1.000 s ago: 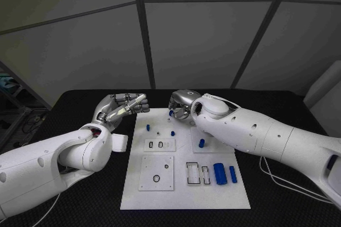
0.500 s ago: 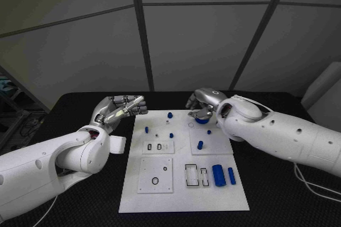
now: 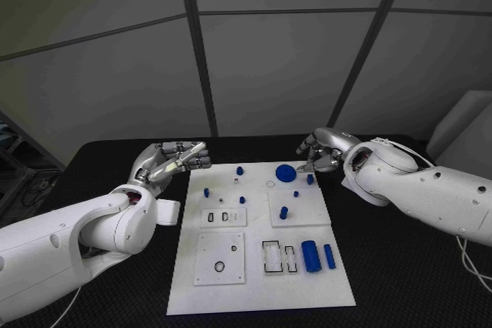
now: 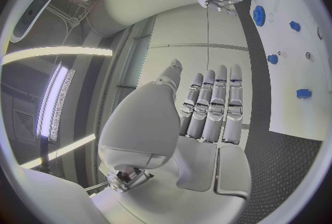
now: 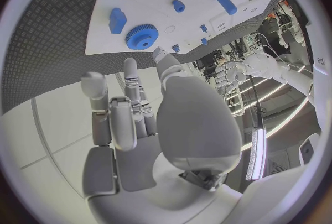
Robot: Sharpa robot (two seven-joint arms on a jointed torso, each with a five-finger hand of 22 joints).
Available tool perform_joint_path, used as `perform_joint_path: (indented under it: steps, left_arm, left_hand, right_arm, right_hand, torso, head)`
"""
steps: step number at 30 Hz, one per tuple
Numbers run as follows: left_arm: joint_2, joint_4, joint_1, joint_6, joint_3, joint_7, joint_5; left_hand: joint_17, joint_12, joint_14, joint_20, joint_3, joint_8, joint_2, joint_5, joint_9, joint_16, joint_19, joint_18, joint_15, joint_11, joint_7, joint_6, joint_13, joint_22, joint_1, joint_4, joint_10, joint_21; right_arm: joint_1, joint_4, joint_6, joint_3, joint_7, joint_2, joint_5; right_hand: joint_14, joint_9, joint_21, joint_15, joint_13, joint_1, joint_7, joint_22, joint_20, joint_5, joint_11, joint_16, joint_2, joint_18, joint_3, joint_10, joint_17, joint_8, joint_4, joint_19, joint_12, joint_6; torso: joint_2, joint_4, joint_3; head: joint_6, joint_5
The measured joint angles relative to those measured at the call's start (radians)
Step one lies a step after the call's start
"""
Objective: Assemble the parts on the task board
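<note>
Writing legible nowhere on the board or parts. Task board (image 3: 261,271), a white plate, lies mid-table on the black table (image 3: 410,271), with raised white sub-plates and dark slot outlines. Blue gear (image 3: 286,173) sits flat near the far edge; small blue pegs stand around it; two blue cylinders (image 3: 319,255) lie side by side toward the board's right edge. Left hand (image 3: 172,160) hovers off the far-left corner, fingers nearly straight, grasping nothing. Right hand (image 3: 320,154) beside the gear, fingers loosely bent, empty.
</note>
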Motion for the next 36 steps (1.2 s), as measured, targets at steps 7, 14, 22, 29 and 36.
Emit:
perform_joint_path:
  steps: [7, 14, 22, 29, 36]
  left_arm:
    - [0.005, -0.005, 0.000, 0.002, 0.000, 0.000, 0.000]
    - [0.009, -0.008, 0.000, 0.004, 0.000, -0.001, 0.000]
    - [0.011, -0.010, 0.000, 0.006, 0.000, -0.001, 0.000]
    - [0.012, -0.011, 0.000, 0.007, 0.000, -0.002, 0.000]
    - [0.012, -0.012, 0.000, 0.007, 0.000, -0.002, 0.000]
  left_hand:
    - [0.000, 0.000, 0.000, 0.000, 0.000, 0.000, 0.000, 0.000, 0.000, 0.000, 0.000, 0.000, 0.000, 0.000, 0.000, 0.000, 0.000, 0.000, 0.000, 0.000, 0.000, 0.000]
    - [0.000, 0.000, 0.000, 0.000, 0.000, 0.000, 0.000, 0.000, 0.000, 0.000, 0.000, 0.000, 0.000, 0.000, 0.000, 0.000, 0.000, 0.000, 0.000, 0.000, 0.000, 0.000]
    - [0.000, 0.000, 0.000, 0.000, 0.000, 0.000, 0.000, 0.000, 0.000, 0.000, 0.000, 0.000, 0.000, 0.000, 0.000, 0.000, 0.000, 0.000, 0.000, 0.000, 0.000, 0.000]
    - [0.000, 0.000, 0.000, 0.000, 0.000, 0.000, 0.000, 0.000, 0.000, 0.000, 0.000, 0.000, 0.000, 0.000, 0.000, 0.000, 0.000, 0.000, 0.000, 0.000, 0.000, 0.000]
    - [0.000, 0.000, 0.000, 0.000, 0.000, 0.000, 0.000, 0.000, 0.000, 0.000, 0.000, 0.000, 0.000, 0.000, 0.000, 0.000, 0.000, -0.001, 0.000, 0.000, 0.000, 0.000]
  right_arm:
    - [0.000, -0.046, 0.048, 0.000, -0.034, 0.046, 0.030]
    - [0.000, -0.094, 0.088, 0.001, -0.066, 0.089, 0.048]
    - [0.000, -0.126, 0.113, 0.001, -0.088, 0.119, 0.059]
    - [0.000, -0.130, 0.127, 0.001, -0.093, 0.131, 0.065]
    - [0.000, -0.129, 0.139, 0.001, -0.094, 0.139, 0.071]
  right_hand:
    - [-0.002, 0.006, 0.118, -0.001, 0.927, 0.076, 0.004, 0.206, 0.002, 0.031, 0.004, 0.073, 0.020, -0.037, -0.095, -0.009, 0.020, 0.063, 0.128, 0.120, 0.905, -0.031]
    - [0.000, 0.005, 0.172, 0.008, 1.105, 0.085, 0.013, 0.302, 0.010, 0.038, 0.015, 0.089, 0.019, -0.053, -0.094, 0.084, 0.020, 0.085, 0.157, 0.163, 1.101, -0.040]
    - [0.002, 0.005, 0.180, 0.010, 1.105, 0.093, 0.013, 0.316, 0.014, 0.055, 0.017, 0.092, 0.027, -0.053, -0.091, 0.096, 0.020, 0.091, 0.160, 0.166, 1.125, -0.040]
    - [0.002, 0.005, 0.180, 0.010, 1.105, 0.089, 0.013, 0.318, 0.014, 0.060, 0.015, 0.092, 0.030, -0.053, -0.091, 0.097, 0.020, 0.095, 0.160, 0.166, 1.133, -0.040]
    - [0.002, 0.005, 0.180, 0.010, 1.105, 0.092, 0.013, 0.320, 0.014, 0.060, 0.013, 0.092, 0.035, -0.053, -0.091, 0.099, 0.020, 0.099, 0.160, 0.166, 1.138, -0.040]
  torso:
    - [0.002, 0.0008, -0.0004]
    - [0.002, 0.0019, -0.0016]
    - [0.002, 0.0019, -0.0015]
    - [0.002, 0.0015, -0.0013]
    - [0.002, 0.0004, -0.0010]
  head:
    - [-0.005, 0.000]
    - [-0.009, 0.001]
    - [-0.013, 0.003]
    - [-0.016, 0.005]
    - [-0.017, 0.004]
